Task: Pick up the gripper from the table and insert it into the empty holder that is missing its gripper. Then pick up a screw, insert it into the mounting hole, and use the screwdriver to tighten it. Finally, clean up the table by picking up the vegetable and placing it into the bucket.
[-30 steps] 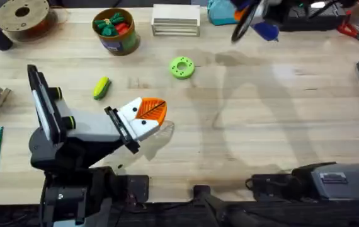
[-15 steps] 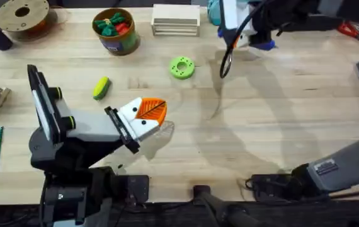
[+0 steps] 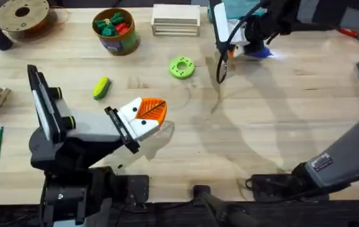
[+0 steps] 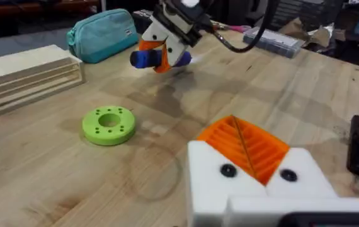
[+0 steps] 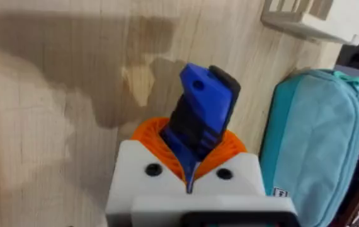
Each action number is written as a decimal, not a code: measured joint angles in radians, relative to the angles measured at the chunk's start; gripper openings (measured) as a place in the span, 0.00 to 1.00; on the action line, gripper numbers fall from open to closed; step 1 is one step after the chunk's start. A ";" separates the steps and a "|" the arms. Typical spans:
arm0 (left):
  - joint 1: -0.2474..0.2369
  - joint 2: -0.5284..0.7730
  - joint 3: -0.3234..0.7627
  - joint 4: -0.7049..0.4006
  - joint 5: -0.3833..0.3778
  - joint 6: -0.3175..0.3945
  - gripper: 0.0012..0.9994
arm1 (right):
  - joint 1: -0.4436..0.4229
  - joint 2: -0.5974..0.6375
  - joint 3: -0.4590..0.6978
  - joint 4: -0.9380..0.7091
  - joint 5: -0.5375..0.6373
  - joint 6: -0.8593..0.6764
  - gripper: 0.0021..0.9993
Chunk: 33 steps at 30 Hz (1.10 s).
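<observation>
My right gripper (image 3: 231, 49) is at the back of the table, shut on the blue screwdriver (image 3: 258, 52), and hangs just above the wood; its orange pads clamp the barrel (image 5: 198, 107). The left wrist view shows that gripper (image 4: 167, 44) and the screwdriver (image 4: 145, 58) beyond the green disc. My left gripper (image 3: 147, 115) rests low at front left, its orange pads (image 4: 242, 148) pressed together on nothing. The yellow-green vegetable (image 3: 101, 88) lies left of it. The bucket (image 3: 115, 39) stands at the back left holding red and green toy pieces. The loose gripper, the holder and the screw are out of view.
A flat green ring disc (image 3: 182, 67) lies mid-table. A slatted wooden block (image 3: 176, 20) and a teal pouch (image 4: 101, 34) sit along the back edge, and a filament spool (image 3: 22, 16) fills the back left corner. Bare wood stretches across the right half.
My right arm has swung left and come down toward the table with the screwdriver, still at the back by the teal pouch. The left arm has not moved.
</observation>
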 joint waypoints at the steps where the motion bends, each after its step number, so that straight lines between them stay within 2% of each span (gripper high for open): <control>1: 0.000 0.000 0.000 0.000 0.000 0.000 0.00 | -0.001 0.008 0.000 0.000 0.003 0.000 0.01; 7: 0.000 0.000 0.000 0.000 0.000 0.000 0.00 | -0.002 0.056 0.000 0.001 0.019 -0.015 0.02; 9: 0.000 0.000 0.000 0.000 0.000 0.000 0.00 | -0.002 0.056 0.001 -0.004 0.020 -0.016 0.10; 10: 0.000 0.000 0.000 0.000 0.000 0.000 0.00 | -0.002 0.056 0.001 -0.014 0.020 -0.016 0.20; 14: 0.000 0.000 0.000 0.000 0.000 0.000 0.00 | -0.002 0.059 0.002 -0.029 0.020 -0.016 0.32; 15: 0.000 0.000 0.000 0.000 0.000 0.000 0.00 | -0.002 0.061 0.007 -0.028 0.019 -0.015 0.51; 18: 0.000 0.000 0.000 0.000 0.000 0.000 0.00 | -0.002 0.061 0.022 -0.019 0.019 -0.018 0.93; 19: 0.000 0.000 0.000 0.000 0.000 0.000 0.00 | -0.002 0.061 0.028 -0.018 0.019 -0.019 0.97; 28: 0.000 0.000 0.000 0.000 0.000 0.000 0.00 | -0.002 0.055 0.029 -0.053 0.019 0.013 0.99; 33: 0.000 0.000 0.000 0.000 0.000 0.000 0.00 | -0.002 0.021 0.028 -0.083 0.019 0.128 0.99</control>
